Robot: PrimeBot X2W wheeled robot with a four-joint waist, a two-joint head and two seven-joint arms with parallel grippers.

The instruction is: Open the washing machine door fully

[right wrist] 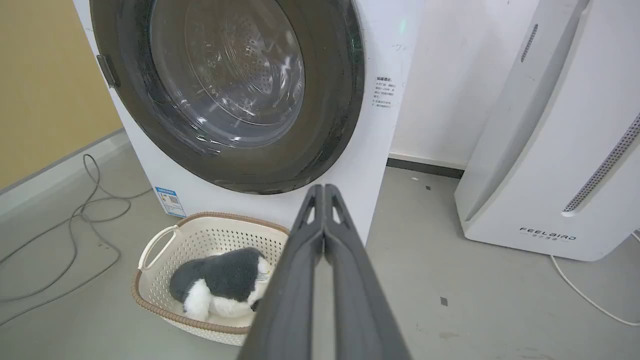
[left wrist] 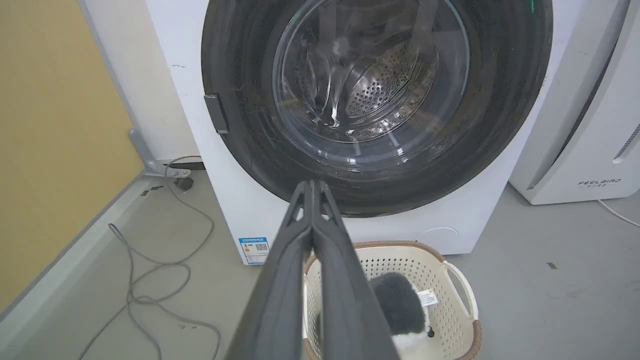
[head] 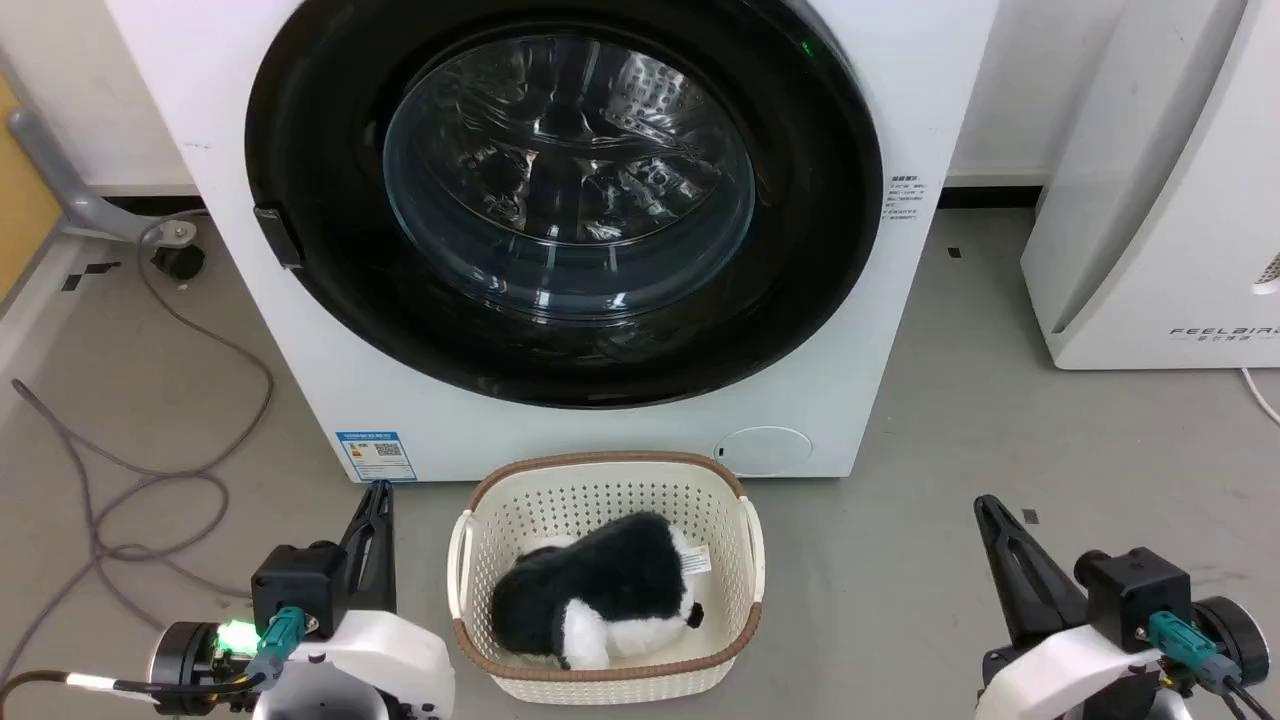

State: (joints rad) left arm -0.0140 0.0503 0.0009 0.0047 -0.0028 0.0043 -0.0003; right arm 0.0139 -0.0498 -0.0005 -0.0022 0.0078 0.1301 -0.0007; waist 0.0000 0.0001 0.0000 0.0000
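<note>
basket (head: pixel 600 500) before washing machine (head: pixel 600 430) | plush toy (head: pixel 600 590) in basket | appliance (head: pixel 1150 220) at right

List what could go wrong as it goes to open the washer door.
The handle on the washing machine door is small, so the shut left gripper could slip off the glossy rim.
The basket sits just below the door, and a reaching arm may knock it.
The loose cable could snag the robot moving in.

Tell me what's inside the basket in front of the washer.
A black-and-white plush toy lies in the basket. Anything beneath the toy is hidden by it.
</note>
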